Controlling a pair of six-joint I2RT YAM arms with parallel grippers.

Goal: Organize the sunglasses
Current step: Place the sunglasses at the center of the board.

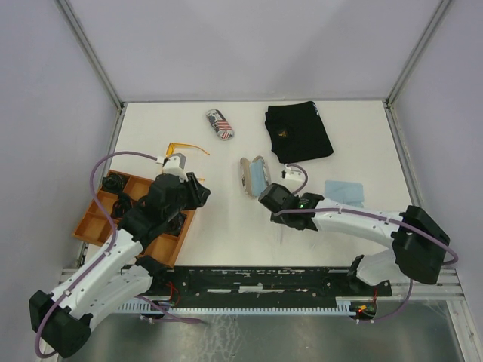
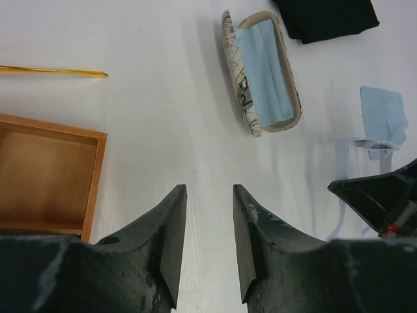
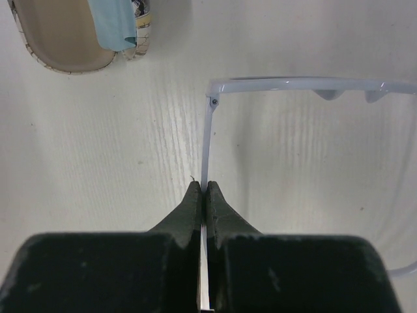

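Observation:
The white sunglasses [image 3: 306,83] hang just above the table, and my right gripper [image 3: 203,189] is shut on one thin arm [image 3: 207,143] of the pair. The left wrist view shows that same white pair [image 2: 365,140] beside the right gripper [image 2: 384,192]. The orange sunglasses [image 1: 185,148] lie on the table beyond the tray, and only one amber arm [image 2: 52,72] shows in the left wrist view. My left gripper [image 2: 210,189] stands open over bare table with nothing between its fingers. It sits by the tray's right side [image 1: 202,192].
An open printed glasses case [image 1: 255,175] holds a light blue cloth [image 2: 264,68]. A closed printed case [image 1: 219,124] and a black cloth [image 1: 298,131] lie at the back. Another blue cloth [image 1: 344,192] lies at the right. An orange wooden tray [image 1: 98,222] sits at the left.

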